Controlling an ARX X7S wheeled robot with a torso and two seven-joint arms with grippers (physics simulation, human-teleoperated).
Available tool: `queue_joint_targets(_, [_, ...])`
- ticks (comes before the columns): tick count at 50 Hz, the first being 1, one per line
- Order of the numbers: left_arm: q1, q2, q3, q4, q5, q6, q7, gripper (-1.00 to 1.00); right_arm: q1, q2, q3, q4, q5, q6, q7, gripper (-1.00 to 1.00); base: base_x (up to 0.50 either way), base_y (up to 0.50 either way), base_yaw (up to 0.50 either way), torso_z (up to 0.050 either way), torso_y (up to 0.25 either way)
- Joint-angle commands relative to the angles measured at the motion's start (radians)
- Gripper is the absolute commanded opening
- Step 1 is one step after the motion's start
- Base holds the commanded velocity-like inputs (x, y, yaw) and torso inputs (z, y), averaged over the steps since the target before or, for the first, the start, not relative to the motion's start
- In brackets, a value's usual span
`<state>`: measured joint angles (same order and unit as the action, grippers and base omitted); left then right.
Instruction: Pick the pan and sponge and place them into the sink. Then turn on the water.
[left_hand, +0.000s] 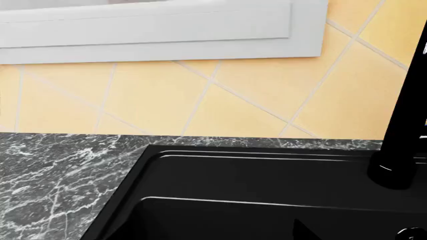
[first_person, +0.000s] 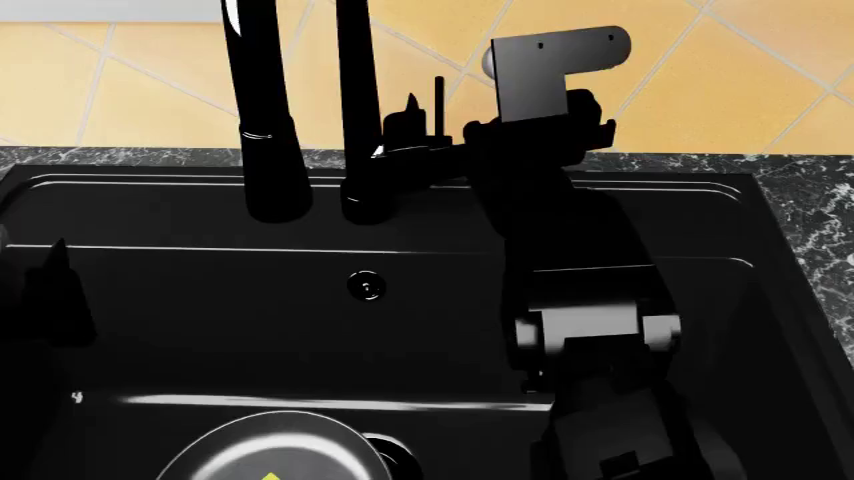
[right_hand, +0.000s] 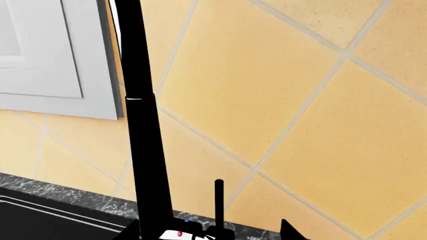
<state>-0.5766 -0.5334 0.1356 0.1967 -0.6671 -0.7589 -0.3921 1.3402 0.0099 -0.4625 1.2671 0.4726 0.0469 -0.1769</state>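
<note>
Nearest to me in the head view, at the bottom edge, the pan (first_person: 267, 452) sits in the sink (first_person: 200, 330), round and glossy dark grey, with a sliver of bright yellow sponge (first_person: 271, 477) lying in it. Just beside its rim is the round drain (first_person: 390, 455).

The sink is a big rectangular basin, all shiny black, so mostly it reads by the thin white highlights along its edges. A small round overflow hole (first_person: 366, 286) sits on the back wall.

My right arm (first_person: 587, 330) reaches over the basin to the back ledge, black with a grey band at one joint. My right tool (first_person: 407, 135) is up by the thin black lever (first_person: 438, 100) next to the faucet (first_person: 267, 110); it's black on black there, so I can't tell if it's spread or pinching anything. My left tool (first_person: 54, 280) is just a dark shape at the left edge of the basin, same story, can't tell.

The faucet is tall, tubular and glossy. No water stream visible.

Around the sink the counter (left_hand: 53, 170) is dark marble with white veining. Behind it the wall (right_hand: 300, 100) has big matte yellow tiles set diagonally with pale grout, plus a flat light grey cabinet door (left_hand: 147, 30).
</note>
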Motion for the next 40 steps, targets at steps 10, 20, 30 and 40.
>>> queue_joint_targets(10, [-0.031, -0.022, -0.015, 0.02, 0.005, 0.016, 0.0, 1.0, 0.069, -0.009, 0.022, 0.041, -0.041, 0.01, -0.008, 1.0, 0.0, 0.0, 0.0, 0.0, 0.0])
queue_joint_targets(20, [-0.141, -0.052, 0.014, 0.041, -0.002, -0.051, 0.012, 1.0, 0.106, -0.009, -0.028, 0.041, 0.004, 0.022, 0.001, 1.0, 0.0, 0.0, 0.0, 0.008, -0.181])
queue_joint_targets(30, [-0.301, 0.019, 0.087, -0.045, 0.03, -0.085, 0.007, 1.0, 0.14, -0.009, -0.077, 0.041, 0.071, 0.027, 0.002, 1.0, 0.0, 0.0, 0.0, 0.01, -0.174])
queue_joint_targets(40, [-0.377, 0.032, 0.097, -0.06, 0.03, -0.108, 0.005, 1.0, 0.179, -0.009, -0.177, 0.041, 0.171, 0.012, 0.023, 1.0, 0.0, 0.0, 0.0, 0.011, -0.16])
